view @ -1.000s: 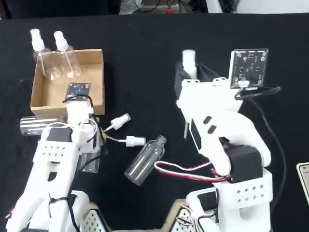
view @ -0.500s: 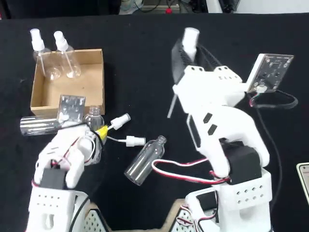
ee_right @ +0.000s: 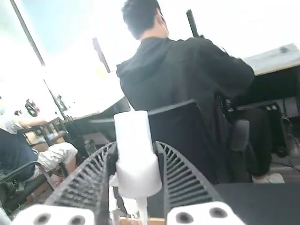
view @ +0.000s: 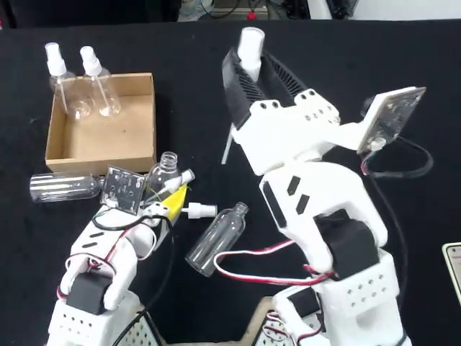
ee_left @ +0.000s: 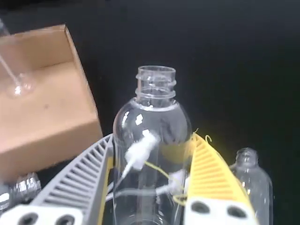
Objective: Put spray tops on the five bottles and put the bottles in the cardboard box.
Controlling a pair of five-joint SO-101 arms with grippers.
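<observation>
My left gripper [view: 164, 189] is shut on a clear open-necked bottle [view: 167, 167], held upright just off the front right corner of the cardboard box [view: 101, 148]. In the left wrist view the bottle [ee_left: 154, 93] stands between the grey and yellow fingers of that gripper [ee_left: 153, 139]. My right gripper [view: 250, 61] is shut on a white spray top [view: 252, 43], raised over the table's far middle, its thin tube hanging down. The right wrist view shows this spray top [ee_right: 133, 126] between the fingers of the right gripper [ee_right: 136, 146]. Two capped bottles [view: 75, 83] lean in the box's far corner.
Two loose spray tops [view: 194, 209] lie right of the left gripper. One open bottle [view: 216, 238] lies between the arms, another [view: 61, 186] lies left of the box's front. A flat device [view: 454, 263] sits at the right edge.
The left gripper has swung right and tipped the bottle upright beside the box's corner. The right arm has carried the spray top left and farther back.
</observation>
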